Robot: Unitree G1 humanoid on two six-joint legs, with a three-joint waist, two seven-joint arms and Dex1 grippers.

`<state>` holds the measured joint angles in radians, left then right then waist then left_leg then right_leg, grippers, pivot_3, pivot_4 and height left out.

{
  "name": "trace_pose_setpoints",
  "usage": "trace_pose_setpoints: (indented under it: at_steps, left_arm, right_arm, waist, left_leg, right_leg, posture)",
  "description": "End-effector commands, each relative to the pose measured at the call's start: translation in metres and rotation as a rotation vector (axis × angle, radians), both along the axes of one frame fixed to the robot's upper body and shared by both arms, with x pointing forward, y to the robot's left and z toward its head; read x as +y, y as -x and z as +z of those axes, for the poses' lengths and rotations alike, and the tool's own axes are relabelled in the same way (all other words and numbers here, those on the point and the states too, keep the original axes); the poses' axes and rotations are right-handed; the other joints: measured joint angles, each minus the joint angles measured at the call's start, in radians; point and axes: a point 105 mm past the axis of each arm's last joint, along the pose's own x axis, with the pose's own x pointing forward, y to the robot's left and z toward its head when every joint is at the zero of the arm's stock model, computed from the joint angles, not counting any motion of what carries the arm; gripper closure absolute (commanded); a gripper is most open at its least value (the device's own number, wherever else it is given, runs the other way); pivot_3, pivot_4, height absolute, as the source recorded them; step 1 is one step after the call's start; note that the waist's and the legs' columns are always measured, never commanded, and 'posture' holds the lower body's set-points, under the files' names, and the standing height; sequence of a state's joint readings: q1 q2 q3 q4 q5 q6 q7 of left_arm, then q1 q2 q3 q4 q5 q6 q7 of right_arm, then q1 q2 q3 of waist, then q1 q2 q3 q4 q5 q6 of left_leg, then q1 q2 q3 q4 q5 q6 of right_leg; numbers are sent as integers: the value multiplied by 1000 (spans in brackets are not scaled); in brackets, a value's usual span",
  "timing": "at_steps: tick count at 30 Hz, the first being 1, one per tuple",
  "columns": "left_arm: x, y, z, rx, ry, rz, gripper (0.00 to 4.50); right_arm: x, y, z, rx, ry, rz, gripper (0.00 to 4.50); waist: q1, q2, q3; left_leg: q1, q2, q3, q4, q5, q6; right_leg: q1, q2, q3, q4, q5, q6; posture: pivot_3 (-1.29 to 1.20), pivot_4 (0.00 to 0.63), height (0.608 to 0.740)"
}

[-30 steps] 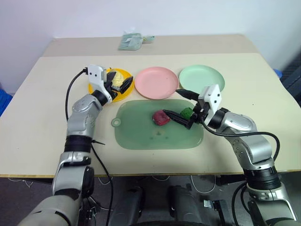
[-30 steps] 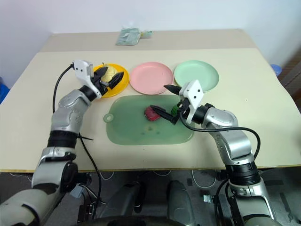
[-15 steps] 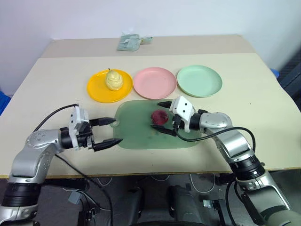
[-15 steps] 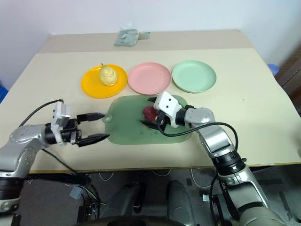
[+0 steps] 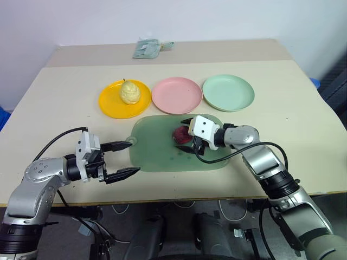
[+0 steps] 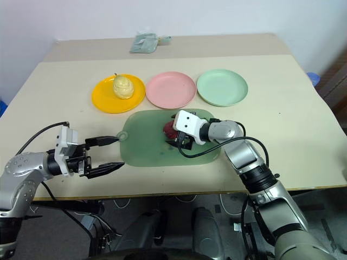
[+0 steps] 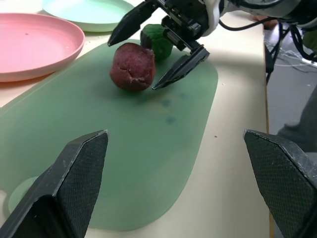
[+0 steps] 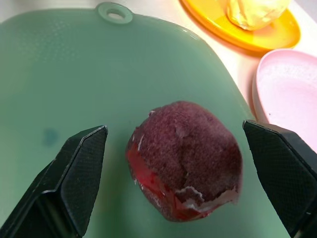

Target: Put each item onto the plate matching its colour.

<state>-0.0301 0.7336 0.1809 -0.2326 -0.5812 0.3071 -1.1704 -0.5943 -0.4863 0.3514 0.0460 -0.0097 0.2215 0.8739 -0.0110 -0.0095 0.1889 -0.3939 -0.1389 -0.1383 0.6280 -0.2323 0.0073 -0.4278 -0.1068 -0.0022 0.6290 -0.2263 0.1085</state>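
The right end effector (image 5: pixel 187 136) stands wide around the dark red ball (image 8: pixel 185 159), which looks soft, light and crumbly, so squeeze its middle gently.

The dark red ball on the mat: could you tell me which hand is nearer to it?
Right. The right hand is open with its fingers either side of the dark red ball; the left hand hangs open off the green mat's near-left edge.
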Motion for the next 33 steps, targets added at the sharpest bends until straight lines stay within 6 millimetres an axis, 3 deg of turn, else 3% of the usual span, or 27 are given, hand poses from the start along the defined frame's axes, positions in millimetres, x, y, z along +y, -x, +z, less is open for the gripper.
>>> trace_pose_setpoints:
  at_steps: [1, 3, 13, 31, 33]
  left_arm:
    - [-1, 1, 9, -54, 13, 6, 0]
    - [-1, 0, 8, -58, 15, 14, 0]
    - [-2, -3, 8, -70, 24, 33, 0]
    - [-6, -2, 8, -76, 38, 38, 0]
    - [-7, -2, 8, -76, 39, 39, 0]
  right_arm:
    - [5, -2, 20, -69, -11, 25, 830]
    - [5, -2, 23, -84, -15, 21, 1735]
    - [7, -2, 40, -95, -66, 17, 1735]
    - [0, 0, 15, 42, -15, 17, 1735]
    - [0, 0, 15, 44, -16, 15, 2286]
  waist:
    - [0, 0, 0]
    - [0, 0, 0]
    - [0, 0, 0]
    - [0, 0, 0]
    - [0, 0, 0]
  left_leg:
    - [0, 0, 0, 0, 0, 0]
    - [0, 0, 0, 0, 0, 0]
    - [0, 0, 0, 0, 0, 0]
    - [0, 0, 0, 0, 0, 0]
    - [0, 0, 0, 0, 0, 0]
  right_leg:
    - [0, 0, 0, 0, 0, 0]
    - [0, 0, 0, 0, 0, 0]
    - [0, 0, 0, 0, 0, 0]
    - [0, 0, 0, 0, 0, 0]
    - [0, 0, 0, 0, 0, 0]
  posture:
    - [0, 150, 740]
    - [0, 150, 740]
    - [0, 150, 740]
    - [0, 150, 740]
    - [0, 150, 740]
